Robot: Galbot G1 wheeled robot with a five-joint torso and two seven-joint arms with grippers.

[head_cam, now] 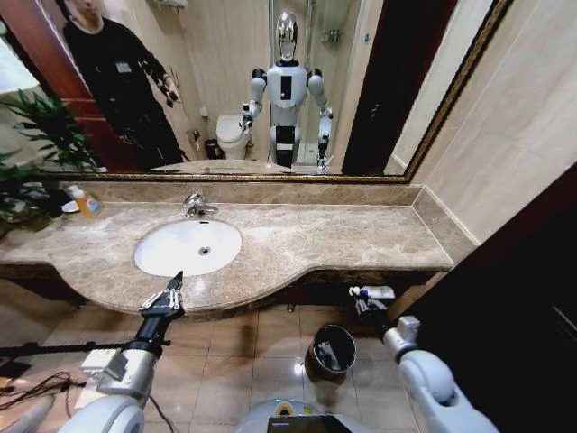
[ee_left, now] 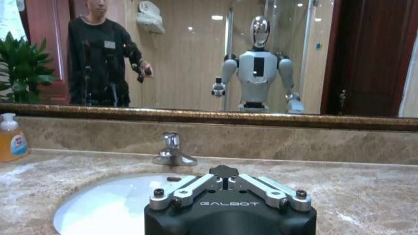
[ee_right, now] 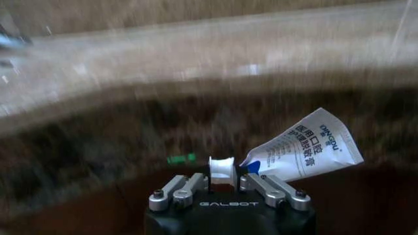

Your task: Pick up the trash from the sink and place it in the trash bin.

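Tube [ee_right: 307,147] cap pinched between right gripper [ee_right: 225,182] jaws; left gripper [ee_left: 225,182] jaws pressed together.

The sink [head_cam: 158,253] is showing plain white inside a mottled brown marble counter [head_cam: 343,236]. The tube [ee_right: 307,145] is showing white with blue print and a white cap. The bin [head_cam: 316,358] is looking dark under a shiny metal rim.

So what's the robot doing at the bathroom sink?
It's clearing trash out of the sink. The right gripper is shut on a white tube, below the countertop edge and near the trash bin on the floor. The left gripper waits, shut, at the front rim of the sink.
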